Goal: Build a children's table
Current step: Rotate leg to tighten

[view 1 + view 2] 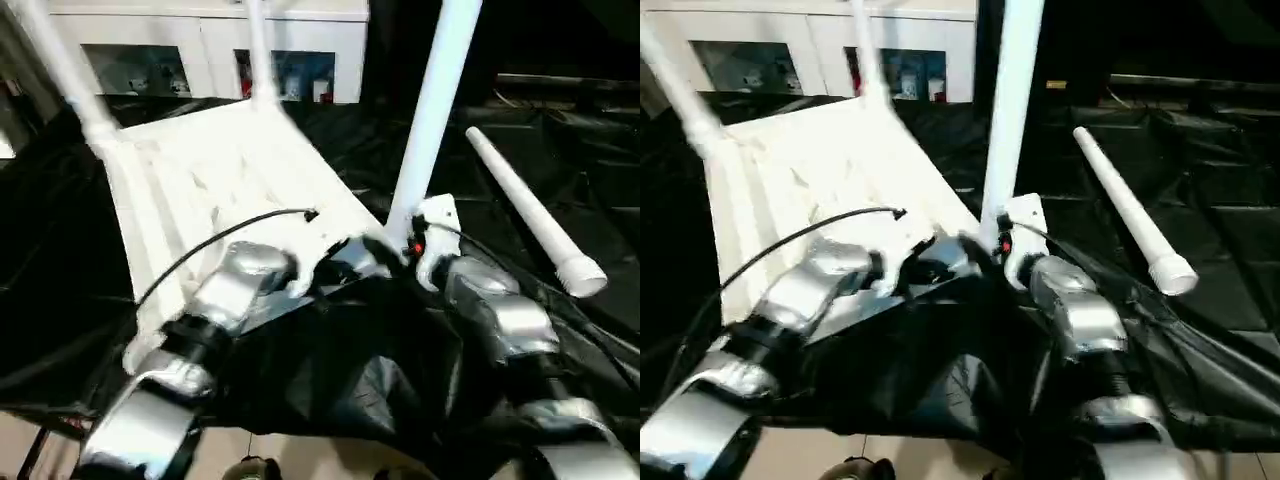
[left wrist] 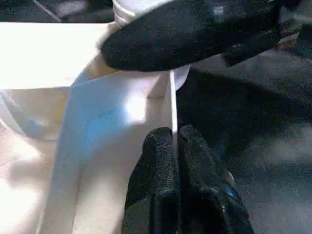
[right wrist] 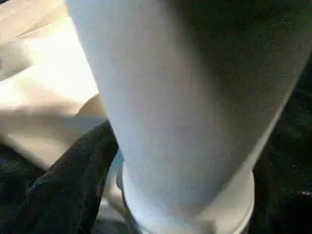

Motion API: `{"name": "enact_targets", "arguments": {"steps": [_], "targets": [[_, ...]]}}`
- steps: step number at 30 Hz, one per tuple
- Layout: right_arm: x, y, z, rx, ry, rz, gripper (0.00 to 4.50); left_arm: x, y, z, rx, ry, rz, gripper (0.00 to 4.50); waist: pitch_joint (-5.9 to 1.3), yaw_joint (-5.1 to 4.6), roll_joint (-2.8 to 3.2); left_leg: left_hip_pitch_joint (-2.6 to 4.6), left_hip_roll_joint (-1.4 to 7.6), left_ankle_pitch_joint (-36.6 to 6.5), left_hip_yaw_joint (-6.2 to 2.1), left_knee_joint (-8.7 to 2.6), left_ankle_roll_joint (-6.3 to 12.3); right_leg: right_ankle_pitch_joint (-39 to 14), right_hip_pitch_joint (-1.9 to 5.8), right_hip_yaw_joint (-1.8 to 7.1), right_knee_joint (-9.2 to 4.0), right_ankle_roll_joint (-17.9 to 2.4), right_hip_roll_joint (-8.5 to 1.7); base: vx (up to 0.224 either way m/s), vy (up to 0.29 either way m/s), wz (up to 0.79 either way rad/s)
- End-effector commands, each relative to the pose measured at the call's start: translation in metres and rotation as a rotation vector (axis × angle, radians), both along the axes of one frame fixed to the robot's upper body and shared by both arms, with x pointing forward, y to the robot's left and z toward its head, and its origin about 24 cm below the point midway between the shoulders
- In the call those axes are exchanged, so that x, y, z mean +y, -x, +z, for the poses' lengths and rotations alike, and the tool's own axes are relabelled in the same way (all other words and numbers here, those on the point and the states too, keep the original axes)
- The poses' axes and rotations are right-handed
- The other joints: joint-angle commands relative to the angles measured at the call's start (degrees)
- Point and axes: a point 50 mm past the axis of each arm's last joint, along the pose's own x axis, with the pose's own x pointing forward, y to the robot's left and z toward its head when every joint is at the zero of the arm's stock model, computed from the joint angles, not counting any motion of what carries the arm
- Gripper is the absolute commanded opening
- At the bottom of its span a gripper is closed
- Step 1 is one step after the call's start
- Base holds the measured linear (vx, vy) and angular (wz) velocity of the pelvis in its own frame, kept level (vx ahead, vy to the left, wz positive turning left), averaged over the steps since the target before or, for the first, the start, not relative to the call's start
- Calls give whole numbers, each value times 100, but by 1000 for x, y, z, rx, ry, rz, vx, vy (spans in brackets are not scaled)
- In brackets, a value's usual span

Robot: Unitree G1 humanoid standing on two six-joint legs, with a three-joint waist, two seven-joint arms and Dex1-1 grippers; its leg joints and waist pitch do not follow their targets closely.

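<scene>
The children's table top (image 1: 220, 170) lies upside down on black cloth, ribbed underside up. Three white legs stand in its corner sockets: one at the far left (image 1: 60, 65), one at the far corner (image 1: 258, 50) and one at the near right corner (image 1: 435, 110). Another leg (image 1: 530, 215) lies loose on the cloth to the right. My left gripper (image 2: 174, 134) is shut on the thin near rim (image 2: 172, 97) of the top, close to the near right socket. My right gripper (image 1: 415, 245) sits at the base of the near right leg (image 3: 185, 97), right against it.
White cabinets (image 1: 200, 50) with glass fronts stand behind the work. Black cloth (image 1: 560, 130) covers the whole surface and hangs in folds over its near edge, with light floor (image 1: 300, 455) below. A thin black cable (image 1: 230, 230) arcs over the table top from my left arm.
</scene>
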Motion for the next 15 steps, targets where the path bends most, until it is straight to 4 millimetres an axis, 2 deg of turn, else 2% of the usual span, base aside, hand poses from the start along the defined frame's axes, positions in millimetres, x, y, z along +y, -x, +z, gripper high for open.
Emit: {"name": "enact_targets", "arguments": {"steps": [1, 2, 3, 4, 5, 6, 7, 12, 15], "targets": [[13, 11, 3, -6, 17, 202, 387, -23, 12, 20, -60, 96, -227, 0, -453, 24, -68, 208, 417, -1347, -247, -429, 195, -1109, 250, 209, -448, -1263, -359, 0, 0, 0], [6, 18, 5, -9, 48, 293, 387, -17, 17, 18, -39, 91, -270, 0, -452, 47, -55, 218, 421, -1339, -233, -424, 213, -1038, 228, 219, -430, -1269, -356, 0, 0, 0], [6, 18, 5, -9, 48, 293, 387, -17, 17, 18, -39, 91, -270, 0, -445, 75, -47, 219, 434, -1336, -223, -430, 227, -1003, 211, 229, -425, -1276, -358, 0, 0, 0], [-7, 31, 8, 10, 91, 429, 387, -7, 23, 16, -15, 79, -333, 0, -443, 83, -47, 224, 429, -1371, -225, -429, 221, -1032, 207, 223, -426, -1294, -354, 0, 0, 0], [-10, 35, 9, 18, 101, 464, 387, -3, 24, 16, -5, 74, -353, 0, -437, 140, -46, 241, 454, -1441, -228, -438, 192, -1151, 218, 224, -440, -1232, -363, 0, 0, 0], [-12, 36, 10, 22, 106, 480, 387, 0, 25, 15, 0, 72, -362, 0, -424, 161, -41, 232, 452, -1451, -221, -443, 199, -1169, 202, 231, -433, -1242, -360, 0, 0, 0], [-14, 38, 11, 30, 109, 500, 387, 3, 26, 15, 7, 71, -381, 0, -433, 186, -31, 254, 457, -1488, -215, -445, 170, -1211, 176, 230, -433, -1252, -359, 0, 0, 0], [-18, 42, 13, 48, 107, 542, 370, 14, 29, 14, 37, 55, -415, 0, -415, 194, -55, 246, 454, -1645, -235, -467, 36, -1473, 162, 241, -444, -1213, -376, 0, 0, 0], [-16, 43, 14, 55, 89, 557, 332, 18, 29, 15, 39, 48, -416, 0, -426, 191, -59, 241, 446, -1588, -232, -458, 37, -1406, 167, 243, -438, -1227, -382, 0, 0, 0]]}}
